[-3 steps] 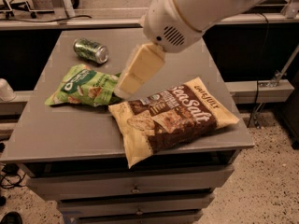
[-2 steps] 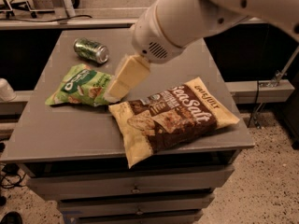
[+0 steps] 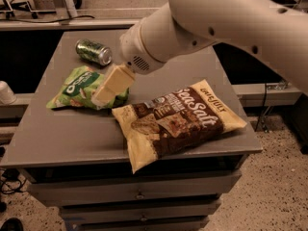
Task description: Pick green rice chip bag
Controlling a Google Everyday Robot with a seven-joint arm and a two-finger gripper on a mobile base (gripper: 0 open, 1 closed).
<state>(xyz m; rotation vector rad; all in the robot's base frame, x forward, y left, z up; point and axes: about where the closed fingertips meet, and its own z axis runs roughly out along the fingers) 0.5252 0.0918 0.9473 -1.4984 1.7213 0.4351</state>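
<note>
The green rice chip bag (image 3: 77,88) is a small crinkled light-green bag with a white logo, lying on the left part of the grey table (image 3: 72,134). My gripper (image 3: 107,94) hangs from the white arm that reaches in from the upper right. Its cream-coloured end is down over the right end of the green bag and covers that part of it. The bag lies flat on the table.
A larger cream-and-brown "Sea Salt" bag (image 3: 175,121) lies right of the green bag, near the table's front edge. A green metal can (image 3: 93,52) lies on its side at the back left. The table has drawers below. A white cup (image 3: 6,93) stands off the table at left.
The arm has swung left and down. The gripper moved from above the gap between the two bags to the right end of the green bag.
</note>
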